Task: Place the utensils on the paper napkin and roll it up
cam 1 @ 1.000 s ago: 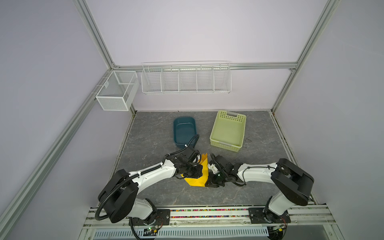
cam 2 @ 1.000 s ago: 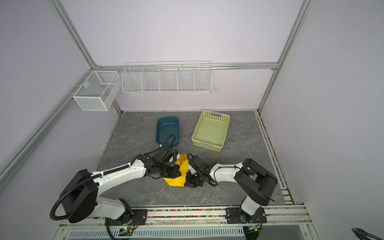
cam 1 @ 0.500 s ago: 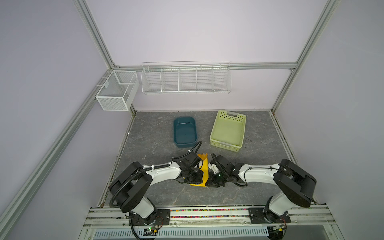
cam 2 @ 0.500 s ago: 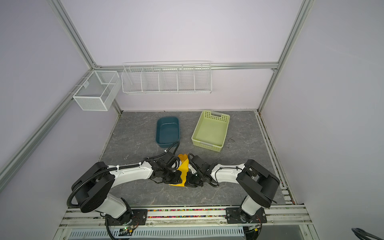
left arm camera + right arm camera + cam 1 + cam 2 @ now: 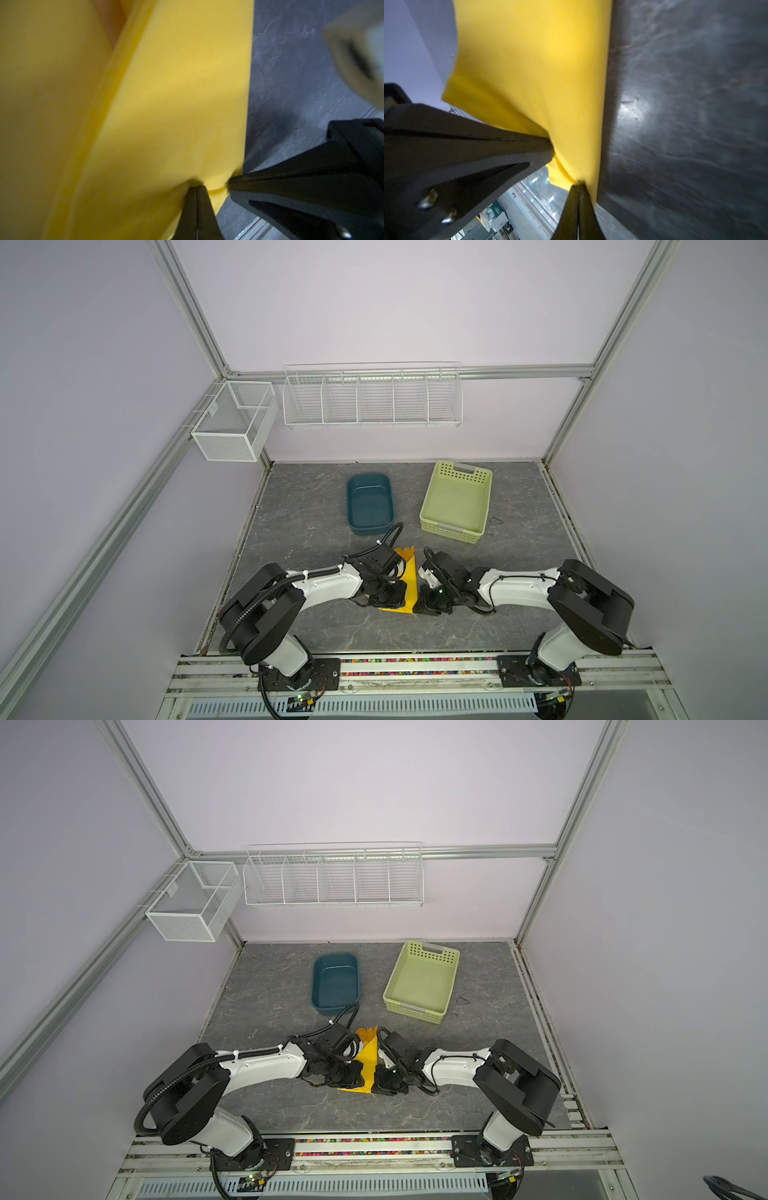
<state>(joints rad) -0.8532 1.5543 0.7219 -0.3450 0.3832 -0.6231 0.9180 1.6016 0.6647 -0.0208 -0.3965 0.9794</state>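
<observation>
The grey marbled table (image 5: 291, 522) carries a dark teal rectangular plastic tub (image 5: 369, 529) and a pale green perforated plastic basket (image 5: 453, 531) side by side, apart. Nearer the front, a bright yellow paper napkin (image 5: 411, 585) wraps orange plastic utensils (image 5: 404, 551).

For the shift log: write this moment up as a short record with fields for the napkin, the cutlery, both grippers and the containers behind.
napkin: paper napkin, yellow, folded over between the two arms
cutlery: utensils, orange tips poke out at the napkin's far end, the rest is covered
left arm: left gripper, shut on the napkin's edge
right arm: right gripper, shut on the napkin close beside the left gripper
behind: teal tub and green basket, both look empty
roll: not yet finished
</observation>
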